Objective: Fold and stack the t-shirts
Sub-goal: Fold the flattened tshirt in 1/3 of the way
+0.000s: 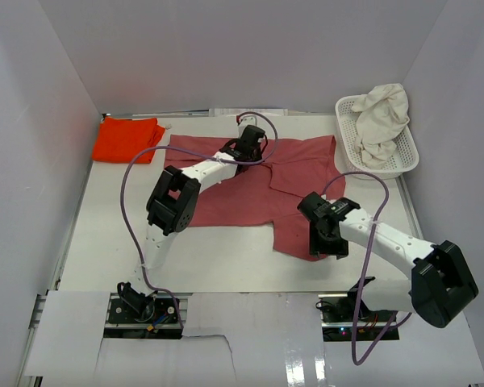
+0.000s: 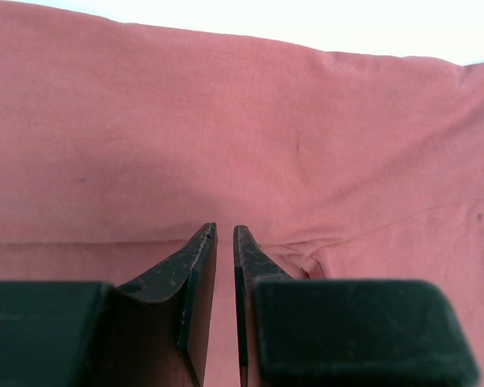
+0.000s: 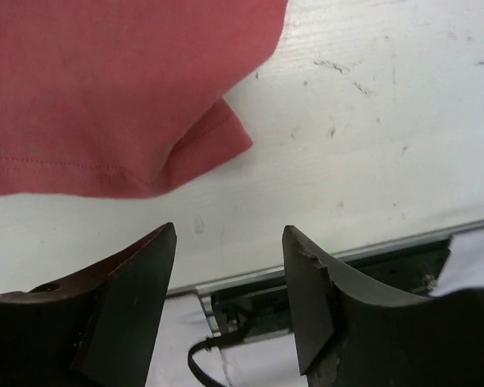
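Plainly right claw point(image 3: 228, 235) open, near rose shirt point(image 3: 105, 81).

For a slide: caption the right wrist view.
Right gripper, jaws open and empty, above the table beside the rose-red t-shirt.

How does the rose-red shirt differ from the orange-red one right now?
The rose-red shirt lies spread across the middle of the table, with loose flaps and creases; the orange-red shirt is a compact folded bundle at the far left corner. The rose-red shirt covers far more of the table than the orange-red shirt. The rose-red shirt is a dusty, muted colour; the orange-red shirt is bright. Both lie on the table, outside the basket.
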### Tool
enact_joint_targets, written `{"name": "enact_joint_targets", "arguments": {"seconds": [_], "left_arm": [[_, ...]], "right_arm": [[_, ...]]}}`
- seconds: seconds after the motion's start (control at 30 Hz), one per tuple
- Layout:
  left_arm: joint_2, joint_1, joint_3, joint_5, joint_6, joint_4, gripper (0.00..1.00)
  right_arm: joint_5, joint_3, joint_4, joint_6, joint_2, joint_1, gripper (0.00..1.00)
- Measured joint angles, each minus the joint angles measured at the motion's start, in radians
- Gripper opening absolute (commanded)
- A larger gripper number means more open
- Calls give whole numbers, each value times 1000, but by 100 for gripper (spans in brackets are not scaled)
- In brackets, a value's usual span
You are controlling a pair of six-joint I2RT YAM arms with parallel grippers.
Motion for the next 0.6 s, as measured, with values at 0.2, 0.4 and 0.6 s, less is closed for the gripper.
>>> {"name": "enact_joint_targets", "arguments": {"seconds": [0.2,0.4,0.6], "left_arm": [[-119,0,-50,-1,2,-44,27],[-368,2,-137,-88,21,-81,27],[-637,56,-307,-131,9,-71,27]], "right_arm": [[-28,-150,180,-11,-16,-45,52],[-46,-185,274,-16,-24,-90,45],[-43,-185,322,-24,-18,-108,46]]}}
